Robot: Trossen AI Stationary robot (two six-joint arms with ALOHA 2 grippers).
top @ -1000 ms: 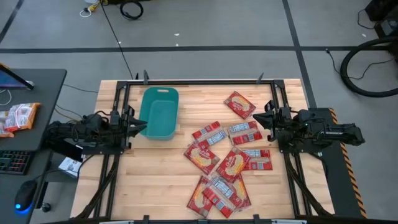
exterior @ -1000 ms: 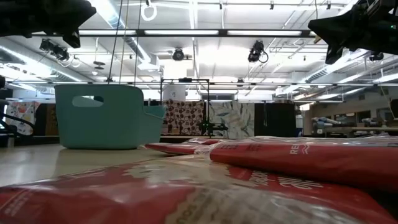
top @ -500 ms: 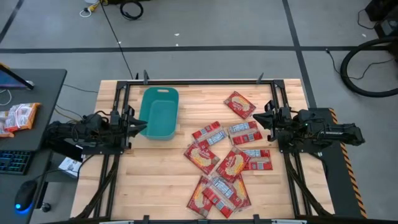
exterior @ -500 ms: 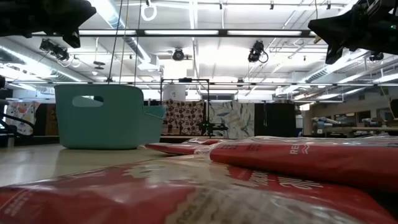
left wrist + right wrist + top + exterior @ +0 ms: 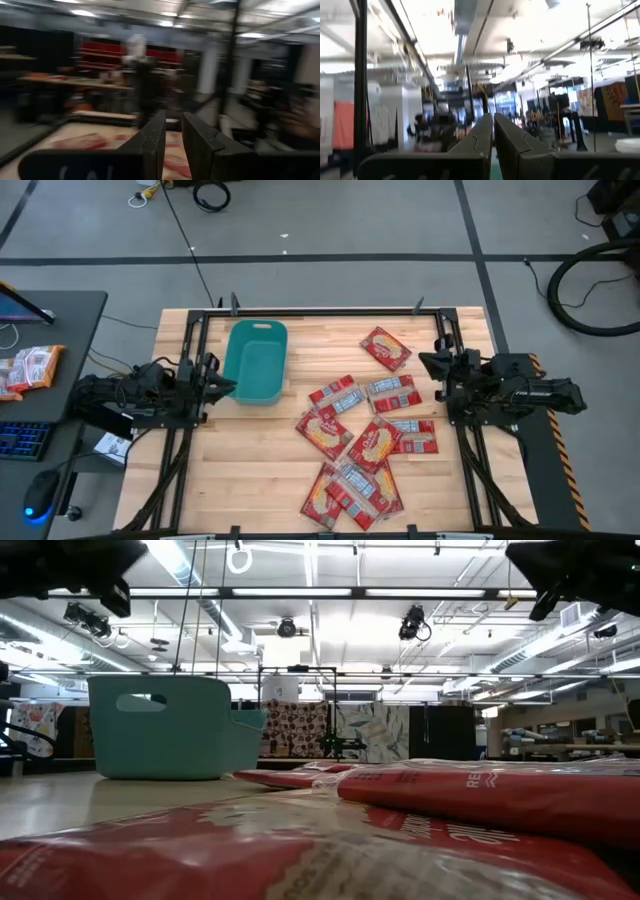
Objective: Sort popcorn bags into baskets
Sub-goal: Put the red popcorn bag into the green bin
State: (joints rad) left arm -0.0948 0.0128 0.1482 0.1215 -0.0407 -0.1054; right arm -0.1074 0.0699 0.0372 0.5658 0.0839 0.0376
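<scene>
At the table's left edge the left gripper [image 5: 222, 387] hovers beside the near-left corner of the basket, gripping nothing; in its wrist view its two dark, blocky fingers [image 5: 152, 137] stand a narrow gap apart. The basket [image 5: 256, 361] is a teal moulded-plastic bin, rectangular with rounded corners, smooth-walled, with a slot handle cut under its rim (the slot shows plainly in the low view [image 5: 143, 700]). It sits on the pale wooden plank table [image 5: 240, 460], toward the back left, and nothing can be seen inside it.

To its right, the popcorn bags [image 5: 355, 445] lie scattered flat across the middle and near part of the table: glossy red foil rectangles with tan-orange pictures and pale labels, several overlapping one another in a loose heap. One bag [image 5: 385, 348] lies apart from the rest, tilted, nearer the back right. Seen from table height, the closest bags [image 5: 480, 795] show as crinkled, shiny red sheets.

At the right edge the right gripper [image 5: 432, 364] hangs above the table, just right of the bags, holding nothing; its wrist view shows its two dark angular fingers [image 5: 480, 135] pressed almost together.
</scene>
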